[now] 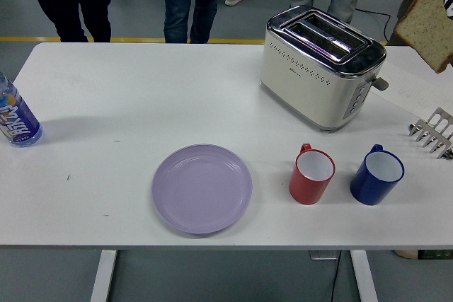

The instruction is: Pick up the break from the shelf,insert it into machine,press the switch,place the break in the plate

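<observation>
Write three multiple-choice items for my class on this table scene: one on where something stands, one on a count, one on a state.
1. Where does the purple plate stand?
A. left of the red mug
B. behind the toaster
C. beside the bottle at the table's left edge

2. How many mugs are on the table?
A. one
B. two
C. three

3. What is the state of the toaster's slots?
A. a slice sticks out of each
B. a lid covers them
C. empty, with no bread in them

Key: 1 A, the plate lies near the front edge with the red mug to its right. 2 B, only the red mug and the blue mug show. 3 C, the toaster shows open slots, while the bread slice is up in the air at the picture's right edge.
</observation>
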You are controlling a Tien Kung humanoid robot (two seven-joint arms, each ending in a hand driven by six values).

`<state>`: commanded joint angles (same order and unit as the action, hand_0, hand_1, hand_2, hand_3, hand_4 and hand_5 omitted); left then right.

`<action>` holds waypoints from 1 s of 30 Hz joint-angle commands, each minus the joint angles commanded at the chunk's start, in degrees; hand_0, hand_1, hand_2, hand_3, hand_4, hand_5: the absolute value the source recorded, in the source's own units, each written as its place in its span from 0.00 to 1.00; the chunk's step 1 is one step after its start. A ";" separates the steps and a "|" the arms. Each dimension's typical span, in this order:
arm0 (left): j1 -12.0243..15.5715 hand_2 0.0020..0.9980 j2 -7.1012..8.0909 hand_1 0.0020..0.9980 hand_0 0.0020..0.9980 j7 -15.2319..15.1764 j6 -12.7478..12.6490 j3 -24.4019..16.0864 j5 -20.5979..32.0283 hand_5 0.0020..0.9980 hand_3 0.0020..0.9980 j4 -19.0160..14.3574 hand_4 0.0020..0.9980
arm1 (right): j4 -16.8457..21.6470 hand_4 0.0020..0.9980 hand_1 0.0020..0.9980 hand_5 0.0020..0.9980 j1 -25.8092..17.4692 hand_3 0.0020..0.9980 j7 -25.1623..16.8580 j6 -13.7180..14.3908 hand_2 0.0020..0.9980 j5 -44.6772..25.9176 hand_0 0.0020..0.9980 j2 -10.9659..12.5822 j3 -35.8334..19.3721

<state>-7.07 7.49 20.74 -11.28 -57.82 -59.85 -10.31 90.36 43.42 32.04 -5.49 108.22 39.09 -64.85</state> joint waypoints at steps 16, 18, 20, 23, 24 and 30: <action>-0.28 0.46 0.06 0.49 0.63 -0.01 -0.06 0.17 0.11 0.81 0.54 0.00 0.33 | -1.94 0.51 0.19 0.10 3.85 0.48 -0.23 0.07 0.42 -0.51 0.09 -1.60 2.41; -0.32 0.46 0.07 0.49 0.63 -0.03 -0.09 0.24 0.19 0.81 0.54 0.00 0.33 | -2.05 0.51 0.19 0.10 4.20 0.48 -0.24 0.06 0.42 -0.55 0.09 -1.71 2.73; -0.35 0.46 0.09 0.49 0.63 -0.02 -0.10 0.23 0.17 0.81 0.54 0.00 0.33 | -2.20 0.51 0.19 0.10 4.52 0.48 -0.25 0.06 0.42 -0.56 0.09 -1.89 2.99; -0.41 0.46 0.08 0.49 0.63 -0.02 -0.11 0.25 0.08 0.81 0.54 0.00 0.33 | -2.46 0.51 0.19 0.10 4.97 0.48 -0.26 0.07 0.42 -0.59 0.09 -2.19 3.36; -0.42 0.46 0.08 0.49 0.63 -0.02 -0.12 0.25 0.08 0.81 0.54 0.00 0.33 | -2.51 0.51 0.19 0.10 5.05 0.48 -0.26 0.07 0.42 -0.59 0.09 -2.25 3.43; -0.49 0.46 0.07 0.49 0.63 -0.09 -0.19 0.37 0.29 0.81 0.54 0.00 0.33 | -2.69 0.51 0.19 0.10 5.70 0.48 -0.28 0.05 0.42 -0.72 0.09 -2.72 3.99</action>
<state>-7.57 7.56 20.65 -11.46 -57.44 -59.56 -10.31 87.67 49.12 31.76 -5.44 107.49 36.37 -60.86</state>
